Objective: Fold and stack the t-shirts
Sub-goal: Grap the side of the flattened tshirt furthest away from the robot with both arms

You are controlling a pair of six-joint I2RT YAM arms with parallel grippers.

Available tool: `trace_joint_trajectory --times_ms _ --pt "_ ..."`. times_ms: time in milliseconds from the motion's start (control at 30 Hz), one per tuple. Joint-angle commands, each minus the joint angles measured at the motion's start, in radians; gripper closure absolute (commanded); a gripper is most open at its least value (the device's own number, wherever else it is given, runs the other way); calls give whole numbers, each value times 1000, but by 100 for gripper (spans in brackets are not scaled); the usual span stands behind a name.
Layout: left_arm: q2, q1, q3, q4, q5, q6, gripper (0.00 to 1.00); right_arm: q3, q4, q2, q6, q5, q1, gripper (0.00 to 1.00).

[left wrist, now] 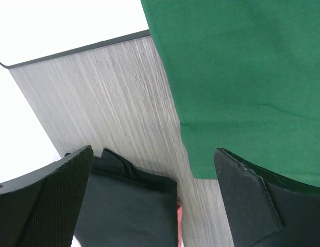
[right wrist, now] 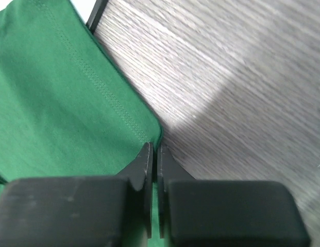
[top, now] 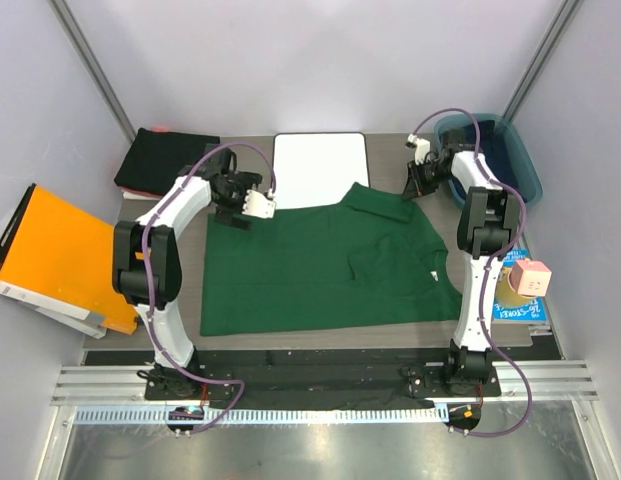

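The dark green t-shirt (top: 320, 265) lies spread flat in the middle of the table (left wrist: 123, 103). The right gripper (right wrist: 153, 154) is pinched closed on its far-right sleeve hem, probably to lift that side for a fold. The left gripper (top: 252, 205) hangs wide open above the shirt's far-left corner, placed to grasp it. The black folded t-shirts (top: 165, 160) sit at the table's far-left corner.
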Motion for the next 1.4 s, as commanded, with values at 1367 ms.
trace_joint_trajectory --times_ms 1367 --pt "545 238 657 -670 132 88 15 179 -211 -102 -185 240 113 99"
